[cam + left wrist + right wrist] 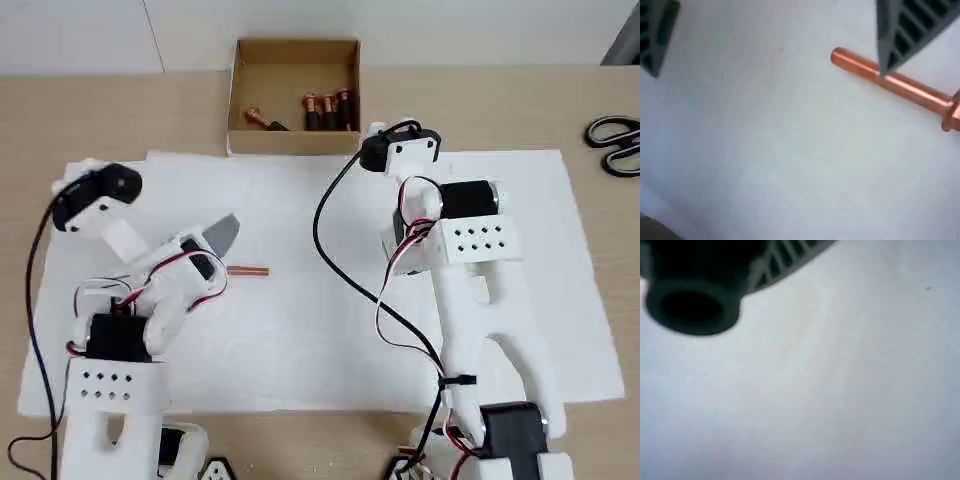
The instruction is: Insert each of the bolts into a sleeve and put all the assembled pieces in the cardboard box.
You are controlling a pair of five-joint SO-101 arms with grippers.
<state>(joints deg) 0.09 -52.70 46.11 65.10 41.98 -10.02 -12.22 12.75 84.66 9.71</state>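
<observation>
Copper bolt [248, 270] is seen lying flat on the white paper sheet [300, 340]. The left pincer [768, 74] is spread wide open above it, one jaw tip over the shank, a stance not yet suited to closing on the shank for a pickup. A black sleeve [692, 307] appears to be gripped in the closed right pincer [710, 272], its bore left exposed, presumably so that the bolt can be pushed in. Several assembled pieces [328, 108] are laid in the cardboard box [235, 90] at the far side of the tabletop [100, 110]. No brand, label or writing can be read.
</observation>
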